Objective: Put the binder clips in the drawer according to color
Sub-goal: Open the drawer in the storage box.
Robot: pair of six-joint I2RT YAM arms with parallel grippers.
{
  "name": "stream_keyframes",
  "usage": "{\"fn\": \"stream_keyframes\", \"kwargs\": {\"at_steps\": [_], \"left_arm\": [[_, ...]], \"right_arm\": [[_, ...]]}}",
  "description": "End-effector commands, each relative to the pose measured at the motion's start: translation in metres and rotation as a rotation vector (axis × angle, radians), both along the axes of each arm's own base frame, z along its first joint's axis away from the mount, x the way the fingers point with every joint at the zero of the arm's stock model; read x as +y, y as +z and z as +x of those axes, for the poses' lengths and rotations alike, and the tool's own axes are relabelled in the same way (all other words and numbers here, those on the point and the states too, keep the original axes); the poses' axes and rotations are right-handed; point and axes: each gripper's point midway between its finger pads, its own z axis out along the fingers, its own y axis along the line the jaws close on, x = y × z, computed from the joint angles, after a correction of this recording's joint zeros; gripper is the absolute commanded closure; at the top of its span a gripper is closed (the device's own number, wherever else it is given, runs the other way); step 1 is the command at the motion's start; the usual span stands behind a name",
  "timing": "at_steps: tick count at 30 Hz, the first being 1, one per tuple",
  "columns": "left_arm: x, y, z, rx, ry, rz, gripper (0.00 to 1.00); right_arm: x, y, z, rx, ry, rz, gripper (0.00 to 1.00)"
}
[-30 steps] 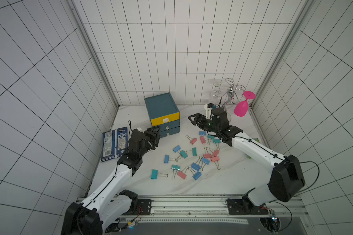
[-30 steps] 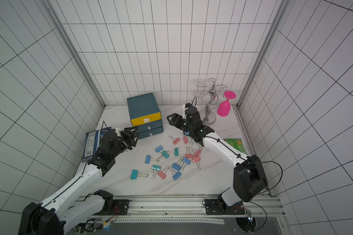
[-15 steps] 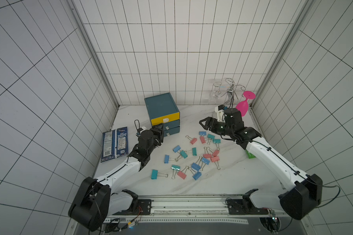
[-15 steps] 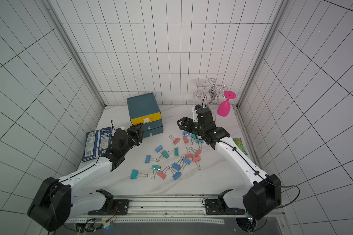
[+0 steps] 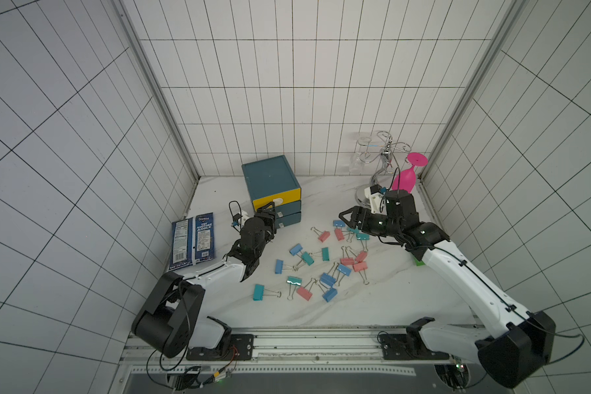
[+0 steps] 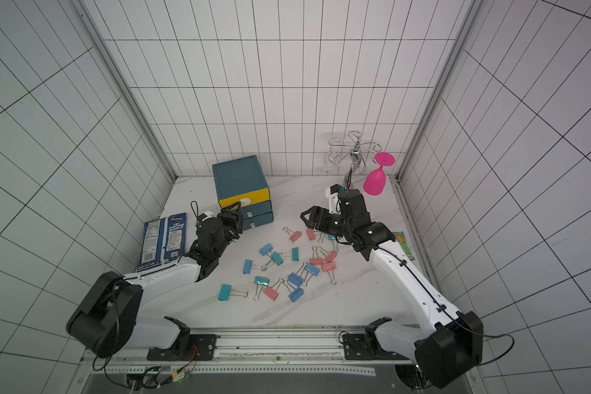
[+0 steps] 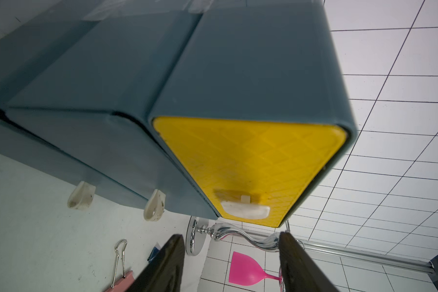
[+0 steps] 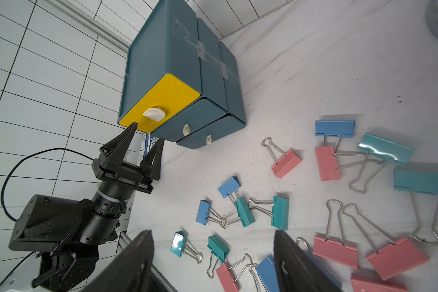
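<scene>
The drawer (image 5: 270, 177) (image 6: 238, 177) is a dark-teal cabinet with a yellow top drawer (image 7: 248, 161) and two teal ones below, all shut. My left gripper (image 5: 269, 212) (image 7: 230, 235) stands open just in front of the yellow drawer's white pull tab (image 7: 245, 211), holding nothing. Several binder clips lie scattered on the white table: a pink one (image 5: 324, 235), a blue one (image 5: 296, 249), a teal one (image 5: 258, 292). My right gripper (image 5: 343, 216) (image 8: 213, 232) hovers open over the clips' far right end, empty.
A blue chip bag (image 5: 193, 244) lies flat left of my left arm. A chrome glass rack (image 5: 384, 153) with a pink glass (image 5: 405, 177) stands at the back right. A green item (image 6: 401, 240) lies by the right wall.
My left gripper has reached forward to the yellow drawer's front. My right gripper has drawn back to the right, away from the cabinet. Both stayed open.
</scene>
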Motion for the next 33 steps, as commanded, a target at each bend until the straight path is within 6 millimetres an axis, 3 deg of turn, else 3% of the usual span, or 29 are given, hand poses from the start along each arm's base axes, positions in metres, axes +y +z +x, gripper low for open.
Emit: {"fn": "stream_keyframes", "kwargs": {"at_steps": [1, 20, 33], "left_arm": [[0.0, 0.028, 0.009, -0.08, 0.024, -0.014, 0.37], [-0.02, 0.019, 0.024, -0.051, 0.01, 0.009, 0.37], [-0.015, 0.008, 0.033, -0.036, 0.065, 0.03, 0.41]], "right_arm": [[-0.004, 0.004, -0.006, -0.015, 0.021, 0.008, 0.24], [-0.019, 0.007, -0.002, -0.024, 0.0, 0.02, 0.23], [-0.028, 0.015, 0.006, -0.035, -0.023, 0.032, 0.23]]}}
